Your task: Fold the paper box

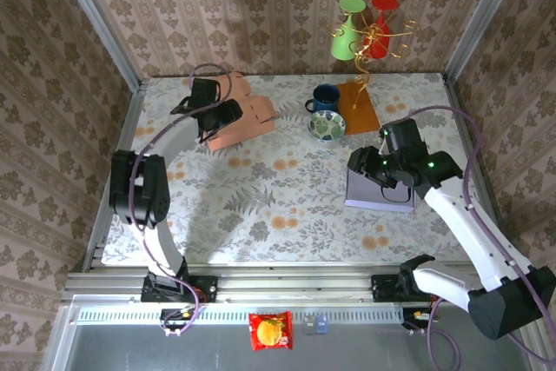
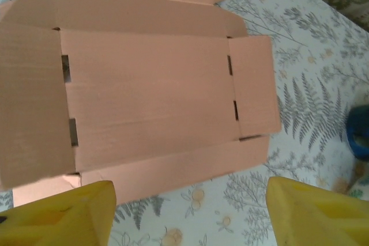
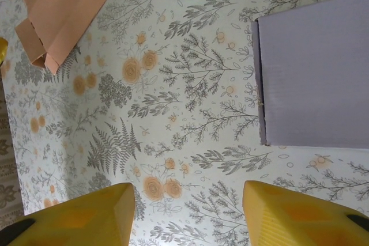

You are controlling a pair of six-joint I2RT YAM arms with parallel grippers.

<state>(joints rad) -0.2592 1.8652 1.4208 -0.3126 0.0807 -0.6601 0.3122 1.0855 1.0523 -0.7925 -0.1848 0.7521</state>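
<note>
A flat, unfolded pink cardboard box point(image 1: 246, 119) lies at the back left of the table; its panels, slots and flaps point(image 2: 144, 102) spread out under the left wrist camera. My left gripper point(image 1: 217, 119) hovers over it, open, its yellow fingers point(image 2: 57, 217) wide apart with nothing between them; the box's near flap edge lies just beyond the fingertips. My right gripper point(image 1: 363, 162) is open above the bare tablecloth, beside a folded lavender box point(image 1: 378, 188), whose lid point(image 3: 314, 73) lies right of the yellow fingers point(image 3: 288, 217). The pink box point(image 3: 55, 10) also appears at the right wrist view's top left.
A dark blue mug point(image 1: 325, 97) and a patterned bowl point(image 1: 327, 125) stand at the back centre. A gold mug tree with a green and a red cup point(image 1: 365, 32) stands on an orange mat point(image 1: 358, 108). A red snack packet point(image 1: 270, 331) lies below the table rail.
</note>
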